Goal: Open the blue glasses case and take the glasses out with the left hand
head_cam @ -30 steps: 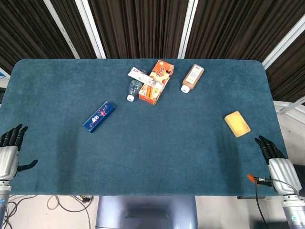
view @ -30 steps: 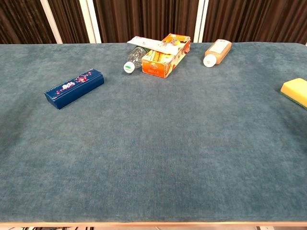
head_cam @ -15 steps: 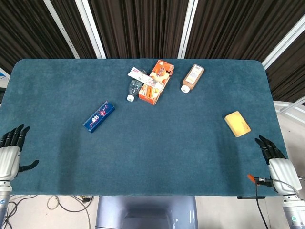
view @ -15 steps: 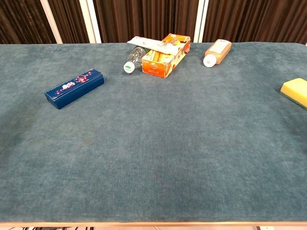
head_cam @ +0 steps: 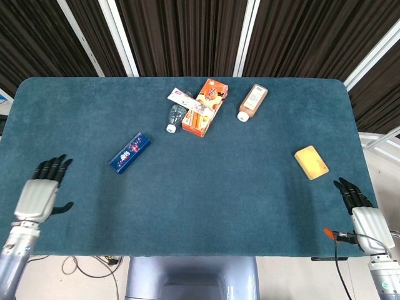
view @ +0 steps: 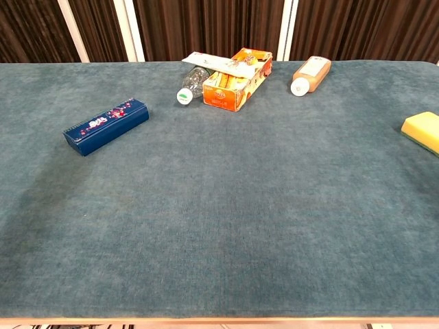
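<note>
A closed blue glasses case [head_cam: 129, 152] with a floral print lies on the teal table, left of centre; the chest view shows the same case [view: 106, 126] at the left. No glasses are visible. My left hand [head_cam: 40, 191] hovers over the table's left front part, fingers spread and empty, well short of the case. At the front right corner, my right hand [head_cam: 359, 206] stays over the table's edge, fingers apart, holding nothing. Neither hand appears in the chest view.
At the back centre sit an orange box [head_cam: 204, 107], a small clear bottle [head_cam: 175, 117] and a white tube [head_cam: 181, 97]. A brown bottle [head_cam: 252, 102] lies to their right. A yellow sponge [head_cam: 310, 162] rests near the right edge.
My left hand has moved from the table's left front edge inward and forward over the cloth, toward the case. The right hand and all objects are unmoved.
</note>
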### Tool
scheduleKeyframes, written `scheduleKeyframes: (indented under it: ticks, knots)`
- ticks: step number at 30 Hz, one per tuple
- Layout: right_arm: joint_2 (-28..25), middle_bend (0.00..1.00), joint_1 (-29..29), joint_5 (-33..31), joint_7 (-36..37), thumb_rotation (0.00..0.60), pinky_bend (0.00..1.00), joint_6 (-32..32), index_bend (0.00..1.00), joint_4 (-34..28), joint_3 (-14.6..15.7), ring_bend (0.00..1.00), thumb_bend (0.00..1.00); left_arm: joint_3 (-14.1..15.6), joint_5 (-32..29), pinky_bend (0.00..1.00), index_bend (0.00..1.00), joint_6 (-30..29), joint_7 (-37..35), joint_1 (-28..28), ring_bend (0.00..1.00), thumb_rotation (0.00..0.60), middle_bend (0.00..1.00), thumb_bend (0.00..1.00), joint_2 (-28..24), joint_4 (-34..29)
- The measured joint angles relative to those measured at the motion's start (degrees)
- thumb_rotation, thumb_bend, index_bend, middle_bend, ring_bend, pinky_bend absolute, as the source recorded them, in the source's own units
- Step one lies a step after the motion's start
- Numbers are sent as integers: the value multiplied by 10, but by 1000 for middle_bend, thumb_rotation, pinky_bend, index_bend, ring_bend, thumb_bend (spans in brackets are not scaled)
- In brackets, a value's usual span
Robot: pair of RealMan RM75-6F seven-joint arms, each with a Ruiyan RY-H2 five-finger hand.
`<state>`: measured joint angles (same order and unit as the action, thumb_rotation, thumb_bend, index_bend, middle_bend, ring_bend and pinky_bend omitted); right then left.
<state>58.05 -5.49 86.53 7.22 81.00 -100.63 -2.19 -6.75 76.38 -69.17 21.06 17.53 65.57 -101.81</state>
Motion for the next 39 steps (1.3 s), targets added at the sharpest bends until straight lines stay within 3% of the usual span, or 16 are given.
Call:
scheduleKeyframes:
  ticks: [8,15,27,39]
  knots:
    - [-2,0,-1,-4,6,600,186,-3,0,0,-1,0,123,-17,-93,114,0,135,133,114,0,600,0,410,16,-18]
    - [-3,0,-2,-6,10,600,186,-5,0,-1,-2,0,122,-8,-159,114,0,203,213,194,0,600,0,530,43,-13]
    - [-5,0,-2,-6,13,600,186,-7,0,-3,-1,0,123,36,-244,114,22,232,264,267,0,600,6,545,88,27]
    - [-5,0,-1,-5,12,600,186,-5,0,-3,-1,0,123,73,-275,114,22,222,244,282,0,600,8,545,89,64]
